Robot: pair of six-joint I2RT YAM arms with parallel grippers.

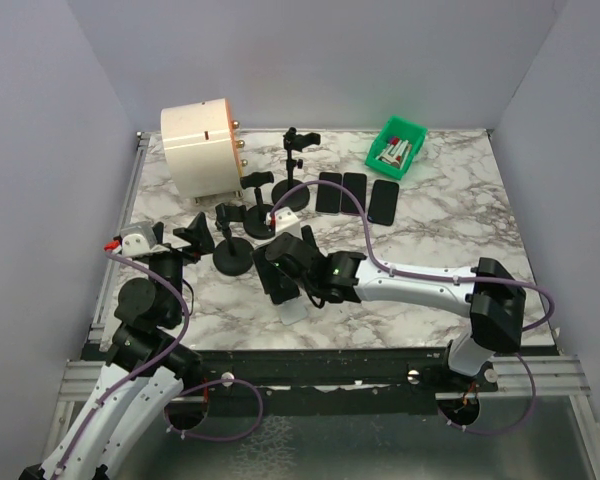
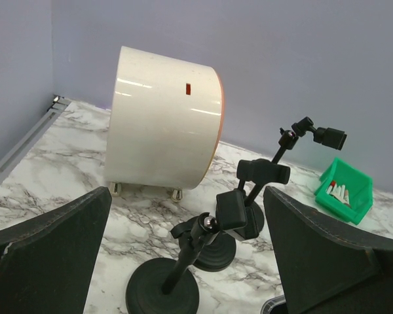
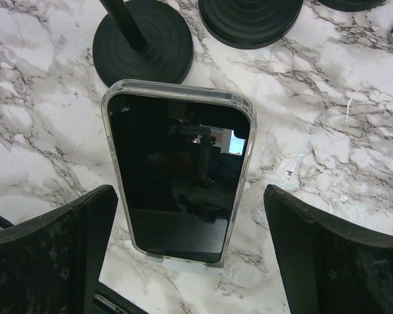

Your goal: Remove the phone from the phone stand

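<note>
A black phone [image 3: 179, 163] in a clear case leans upright on a small clear phone stand [image 3: 187, 265] on the marble table. My right gripper [image 3: 188, 196] is open, with one finger on each side of the phone and a gap to each edge. In the top view the right gripper [image 1: 283, 285] covers the phone, and only the pale stand [image 1: 293, 312] shows below it. My left gripper [image 1: 193, 237] is open and empty at the table's left, apart from the phone. In its own view the left gripper [image 2: 188, 193] faces black clamp stands.
Several black round-based clamp stands [image 1: 233, 257] crowd the centre-left, one close behind the phone [image 3: 143, 39]. A white cylinder [image 1: 202, 147] lies at the back left. Three phones [image 1: 354, 192] lie flat at the back. A green bin [image 1: 398, 147] is back right.
</note>
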